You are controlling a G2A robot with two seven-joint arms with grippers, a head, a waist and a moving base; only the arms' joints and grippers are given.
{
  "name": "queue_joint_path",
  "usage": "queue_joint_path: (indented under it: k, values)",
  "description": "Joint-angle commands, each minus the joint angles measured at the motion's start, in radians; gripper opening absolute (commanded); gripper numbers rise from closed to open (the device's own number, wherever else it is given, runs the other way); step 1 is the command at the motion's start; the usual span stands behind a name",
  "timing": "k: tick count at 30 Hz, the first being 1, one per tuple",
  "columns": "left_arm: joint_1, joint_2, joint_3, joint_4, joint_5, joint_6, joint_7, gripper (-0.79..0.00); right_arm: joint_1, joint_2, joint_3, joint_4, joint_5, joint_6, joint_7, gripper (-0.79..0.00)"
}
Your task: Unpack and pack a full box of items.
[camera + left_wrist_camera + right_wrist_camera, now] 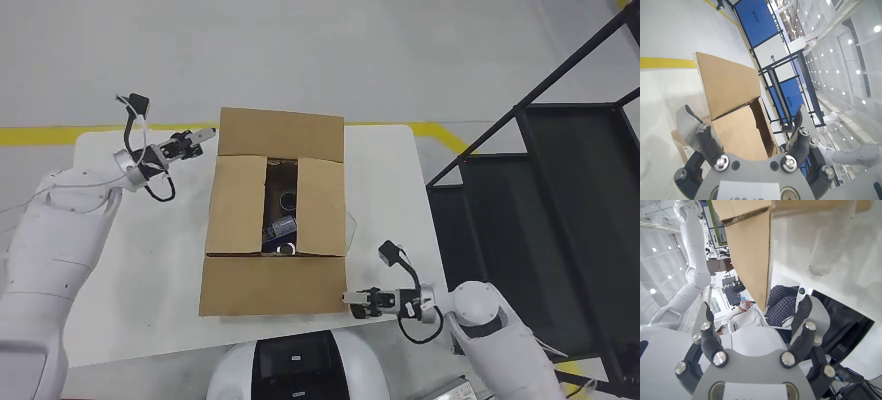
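Observation:
A brown cardboard box [236,205] stands in the middle of the white table [140,290], its flaps spread outward and two side flaps half over the opening. Dark items [282,228] show in the gap between those flaps. My left gripper [205,133] is open at the box's far left corner, level with the far flap [728,83]. My right gripper [350,298] is open just off the near right corner, with the near flap's corner [763,306] between its spread fingers and apart from both.
A black metal shelf rack rises just right of the table. A yellow floor line [40,134] runs behind the table. Bare table surface lies left of the box and to its right [390,190].

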Motion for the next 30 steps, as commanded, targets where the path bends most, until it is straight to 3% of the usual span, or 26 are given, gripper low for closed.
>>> queue_joint_path:
  k: [1,8,17,24,30]
  values:
    - [-0.033,-0.022,0.036,0.064,-0.016,-0.038,0.012,0.0,0.0,0.001,-0.01,0.003,0.021,-0.002,0.012,0.0]
    - [-0.131,-0.094,0.125,0.243,0.02,-0.138,0.123,0.0,-0.017,0.008,-0.024,-0.014,0.066,0.001,0.047,0.0]
    - [-0.209,-0.181,0.2,0.404,0.03,-0.135,0.192,0.0,-0.058,0.019,-0.014,-0.046,0.106,-0.008,0.056,0.0]
    - [-0.248,-0.233,0.203,0.503,-0.061,-0.149,0.15,0.0,-0.057,0.025,-0.039,-0.075,0.091,0.009,0.054,0.0]
    - [-0.263,-0.246,0.163,0.548,-0.197,-0.211,-0.013,0.0,-0.026,0.024,-0.087,-0.081,0.091,0.02,0.041,0.0]
